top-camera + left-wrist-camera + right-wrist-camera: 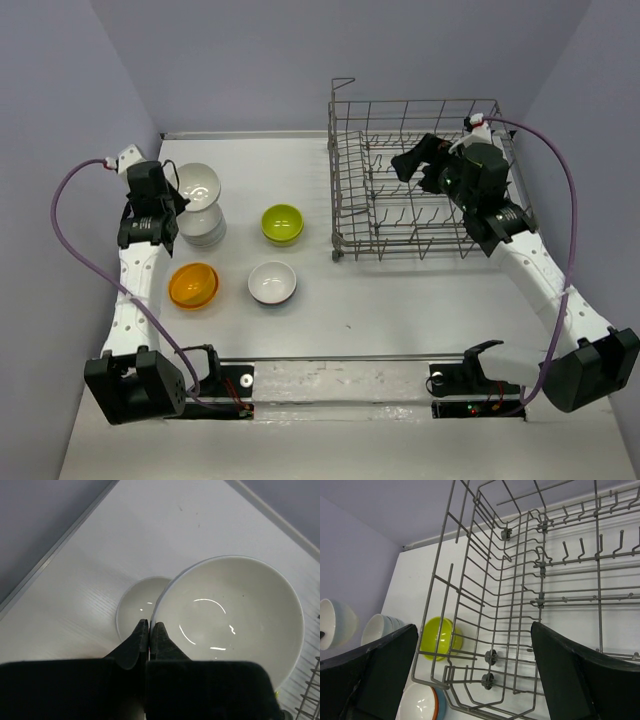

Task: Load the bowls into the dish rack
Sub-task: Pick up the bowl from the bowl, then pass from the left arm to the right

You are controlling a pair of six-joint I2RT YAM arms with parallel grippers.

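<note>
My left gripper (176,196) is shut on the rim of a white bowl (199,184), held tilted just above a stack of pale bowls (204,230) at the table's left. The left wrist view shows the pinch (149,627) on that bowl (235,615), with the stack (137,611) below it. A lime bowl (283,223), an orange bowl (193,285) and a white bowl with a dark rim (272,283) sit on the table. The grey wire dish rack (420,180) holds no bowls. My right gripper (415,168) is open and empty above the rack (520,580).
Purple walls close in the table on the left, back and right. In the right wrist view, through the rack's wires, I see the lime bowl (437,637), and left of the rack the held white bowl (335,622), the stack (380,628) and the dark-rimmed white bowl (420,705).
</note>
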